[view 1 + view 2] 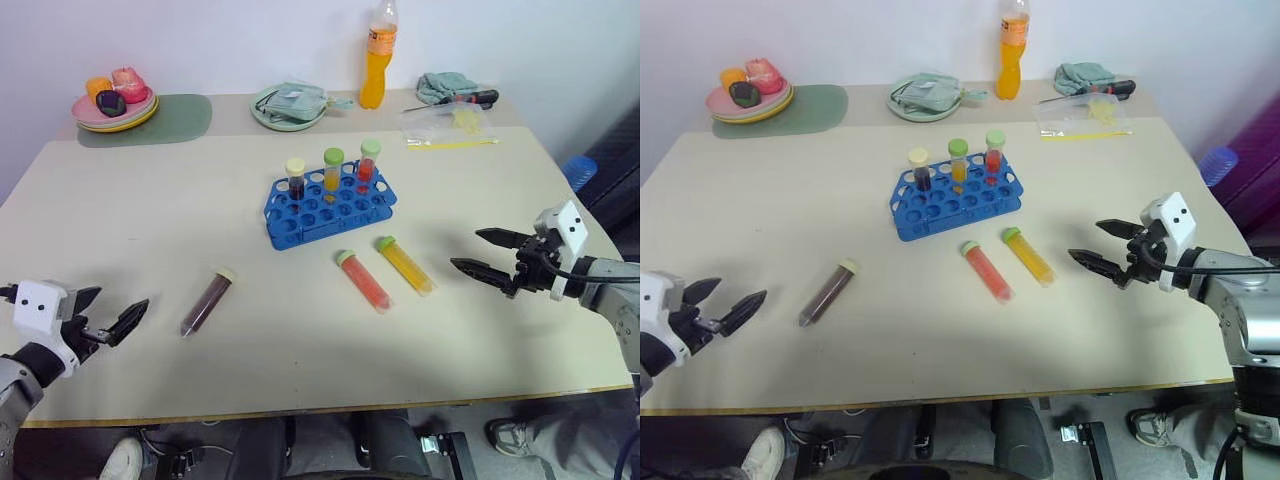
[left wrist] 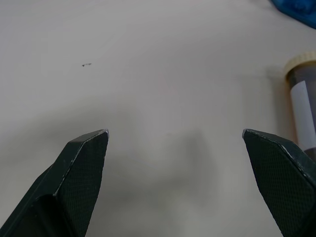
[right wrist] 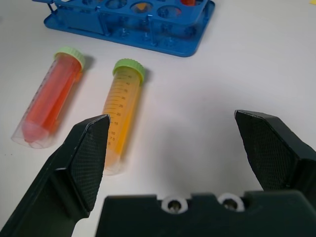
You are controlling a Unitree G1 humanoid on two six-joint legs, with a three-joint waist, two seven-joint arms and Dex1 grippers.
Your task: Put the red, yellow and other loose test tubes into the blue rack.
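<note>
right gripper (image 1: 482,252) jaws spread, near yellow tube (image 1: 406,264) | left gripper (image 1: 112,314) jaws spread, near dark tube (image 1: 207,301)

The desk (image 1: 150,230) looks matt and smooth. The rack (image 1: 330,205) is glossy blue plastic. The tubes (image 1: 365,280) are clear plastic. Tool fingers (image 3: 81,158) show rough black texture.

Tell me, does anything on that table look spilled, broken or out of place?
Nothing spilled or broken. Three capped tubes lie on their sides on the table instead of standing in the blue rack: a dark tube off to the left, a red tube and a yellow tube just in front.
</note>
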